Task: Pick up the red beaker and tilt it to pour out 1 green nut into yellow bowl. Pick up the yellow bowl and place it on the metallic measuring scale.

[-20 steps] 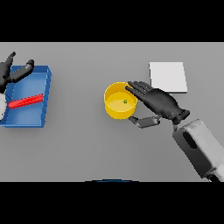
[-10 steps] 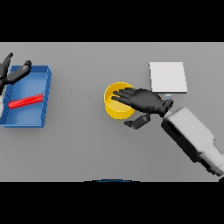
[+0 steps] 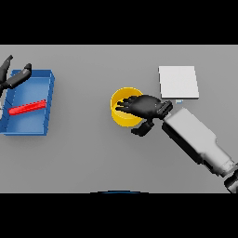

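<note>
The pouring step is looking finished, judging by how things lie: the long red beaker (image 3: 28, 108) is lying on its side in the blue rectangular tray (image 3: 45, 128), and the robot's left hand (image 3: 13, 76) is hovering at the tray's far left corner with fingers spread and holding nothing. What is left is the second half — lifting the round yellow bowl (image 3: 122, 119) and setting it on the flat pale-grey metallic measuring scale (image 3: 178, 82). The right hand (image 3: 145, 106) is reaching over the bowl, its fingers (image 3: 125, 105) lying across the opening and the near rim, the thumb below and outside the wall (whether they are gripping yet cannot be told). The nut is not showing under the hand. The scale is sitting behind the wrist, apart from the bowl.
</note>
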`<state>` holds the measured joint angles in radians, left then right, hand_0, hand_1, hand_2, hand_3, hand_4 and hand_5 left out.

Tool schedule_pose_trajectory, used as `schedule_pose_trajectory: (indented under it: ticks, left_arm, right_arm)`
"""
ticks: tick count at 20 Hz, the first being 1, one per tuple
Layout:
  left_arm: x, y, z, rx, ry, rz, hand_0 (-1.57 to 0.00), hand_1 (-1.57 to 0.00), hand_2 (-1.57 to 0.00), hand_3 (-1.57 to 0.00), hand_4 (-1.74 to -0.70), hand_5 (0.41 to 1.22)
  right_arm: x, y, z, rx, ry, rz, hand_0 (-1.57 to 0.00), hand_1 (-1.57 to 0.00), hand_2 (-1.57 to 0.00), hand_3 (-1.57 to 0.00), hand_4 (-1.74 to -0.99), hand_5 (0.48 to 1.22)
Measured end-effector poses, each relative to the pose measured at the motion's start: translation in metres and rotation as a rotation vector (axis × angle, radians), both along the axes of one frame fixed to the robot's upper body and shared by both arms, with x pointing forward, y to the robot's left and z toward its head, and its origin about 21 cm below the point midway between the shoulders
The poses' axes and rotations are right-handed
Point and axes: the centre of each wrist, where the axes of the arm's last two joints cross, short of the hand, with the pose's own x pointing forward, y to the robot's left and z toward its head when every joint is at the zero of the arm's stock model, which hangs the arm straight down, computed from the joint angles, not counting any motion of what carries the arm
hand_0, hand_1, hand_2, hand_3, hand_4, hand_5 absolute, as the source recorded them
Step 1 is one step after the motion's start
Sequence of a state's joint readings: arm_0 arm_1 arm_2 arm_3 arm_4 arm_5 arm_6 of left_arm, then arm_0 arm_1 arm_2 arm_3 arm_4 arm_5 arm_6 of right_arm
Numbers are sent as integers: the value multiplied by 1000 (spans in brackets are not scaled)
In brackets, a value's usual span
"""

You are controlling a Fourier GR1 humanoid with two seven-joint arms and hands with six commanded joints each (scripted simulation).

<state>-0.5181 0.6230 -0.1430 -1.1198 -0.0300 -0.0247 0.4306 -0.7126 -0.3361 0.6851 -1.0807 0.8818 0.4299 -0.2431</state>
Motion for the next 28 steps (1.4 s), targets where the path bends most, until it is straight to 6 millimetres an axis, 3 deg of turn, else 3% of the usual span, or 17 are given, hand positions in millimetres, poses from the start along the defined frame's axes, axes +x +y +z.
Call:
schedule_pose_trajectory:
  ticks: [4,5,6,7,8,10,13,19,25,28]
  left_arm:
    - [2,1,-2,-1,6,-3,1,1,1,1,-791,712]
    - [-3,2,-3,0,-5,-13,1,1,1,1,-791,711]
    - [0,4,-4,4,11,0,1,1,1,1,-789,710]
    - [0,0,-1,1,2,-5,1,1,1,1,-788,710]
    - [0,-2,-2,-4,6,-12,1,1,1,1,-788,710]
    - [1,3,0,-1,-8,-13,1,1,1,1,-787,707]
    - [0,2,-2,12,3,-4,1,1,1,1,-784,711]
    - [0,1,3,2,0,-10,1,1,1,1,-782,703]
    - [-1,3,2,21,-13,-19,1,1,1,1,-776,702]
    - [-1,3,2,-3,-9,-15,1,1,1,1,-788,702]
  right_arm:
    - [3,4,-1,-14,9,-17,-48,-60,-88,-130,-1261,809]
    - [1,6,-6,-16,7,-21,-193,-183,-189,-215,-1309,891]
    - [0,4,-9,-4,12,-5,-455,-407,-349,-322,-1363,957]
    - [0,6,-10,5,10,9,-678,-640,-594,-572,-1435,1010]
    - [4,2,-7,3,5,9,-857,-826,-789,-679,-1492,1052]
    - [5,1,-4,8,17,21,-1114,-1094,-1071,-882,-1578,1113]
    - [4,-1,-2,4,32,22,-1337,-1327,-1246,-1066,-1658,1166]
    - [3,-4,7,2,44,18,-1510,-1507,-1387,-1195,-1719,1207]
    - [6,-12,42,9,13,-26,-1555,-1554,-1491,-1153,-1735,1217]
    - [2,-18,57,-1,-25,-58,-1563,-1562,-1447,-1199,-1738,1219]
